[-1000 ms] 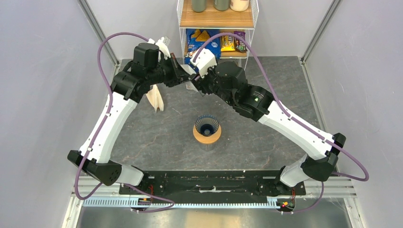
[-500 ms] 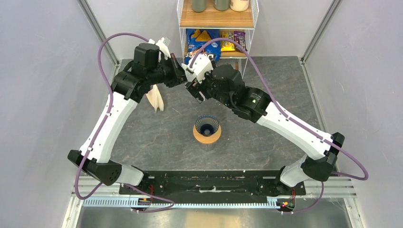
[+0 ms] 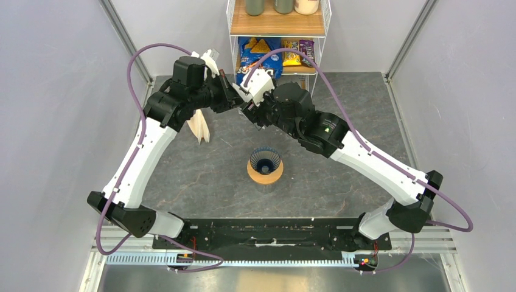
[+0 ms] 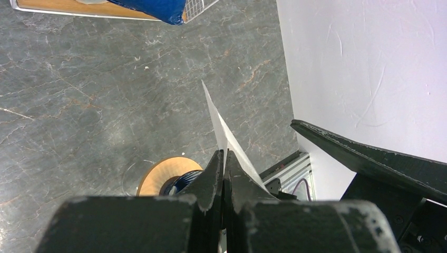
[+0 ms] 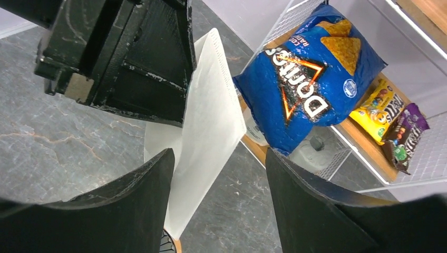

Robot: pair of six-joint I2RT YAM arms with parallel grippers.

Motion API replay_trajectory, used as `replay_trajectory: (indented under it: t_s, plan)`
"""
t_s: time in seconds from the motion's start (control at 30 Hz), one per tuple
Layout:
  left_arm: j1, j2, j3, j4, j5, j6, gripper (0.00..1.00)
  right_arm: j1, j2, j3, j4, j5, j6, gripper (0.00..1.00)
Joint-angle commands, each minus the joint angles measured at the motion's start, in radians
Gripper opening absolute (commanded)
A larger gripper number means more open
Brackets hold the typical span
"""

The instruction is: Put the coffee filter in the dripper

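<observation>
Coffee filter point(image 5: 208, 118) in left hand point(image 4: 223, 161)

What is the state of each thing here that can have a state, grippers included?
coffee filter: partly opened, held in the air.
dripper: upright on its tan ring, empty.
left gripper: shut on the coffee filter.
right gripper: open, one finger on each side of the coffee filter.
</observation>
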Motion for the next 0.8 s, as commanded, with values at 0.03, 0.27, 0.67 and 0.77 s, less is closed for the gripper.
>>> replay_trajectory:
  t_s: [0.03,0.27,0.67,0.77]
  plan:
    - [-0.005,0.002,0.004,0.045,0.013,-0.026,0.02,0.003,0.010,0.027,0.024,0.089,-0.065,0.66]
    - [-0.003,-0.002,-0.001,0.035,-0.004,-0.013,0.02,0.003,0.003,0.020,0.034,0.125,-0.090,0.56]
    - [-0.015,0.008,0.001,0.016,-0.064,0.018,0.02,-0.002,0.039,0.062,0.030,0.103,0.017,0.00]
    - [-0.027,0.017,0.022,0.007,-0.118,0.030,0.07,-0.002,0.058,0.091,0.018,0.107,0.073,0.00]
